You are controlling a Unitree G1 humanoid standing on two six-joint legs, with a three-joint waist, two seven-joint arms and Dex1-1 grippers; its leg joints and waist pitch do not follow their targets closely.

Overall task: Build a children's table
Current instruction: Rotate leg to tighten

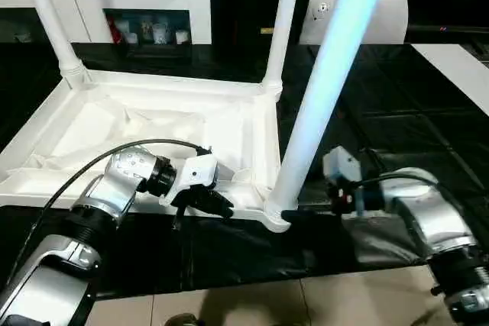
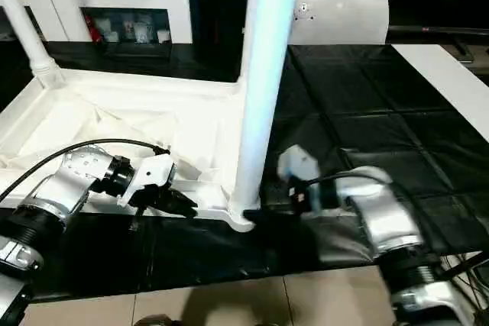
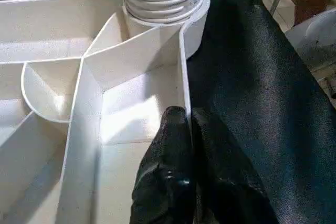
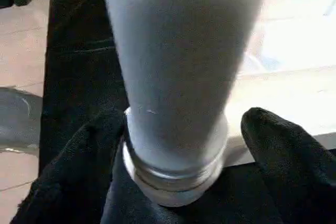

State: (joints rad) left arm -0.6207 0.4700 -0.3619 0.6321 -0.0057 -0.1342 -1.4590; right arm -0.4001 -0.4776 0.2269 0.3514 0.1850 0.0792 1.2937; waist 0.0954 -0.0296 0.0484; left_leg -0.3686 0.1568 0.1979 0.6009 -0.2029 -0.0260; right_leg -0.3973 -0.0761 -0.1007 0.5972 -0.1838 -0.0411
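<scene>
Upturned white tabletop [image 1: 153,124], legs [image 1: 325,82] upright.

Bright overhead light; glare on tabletop [image 1: 153,124]; nearest leg [image 4: 178,77] prob. defocused.

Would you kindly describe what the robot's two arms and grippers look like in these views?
Both forearms are silver metallic cylinders with black ringed joints. The left gripper has a white housing, two black fingers and a black cable looping back along the arm. The right gripper has fingers covered in black textured material.
</scene>
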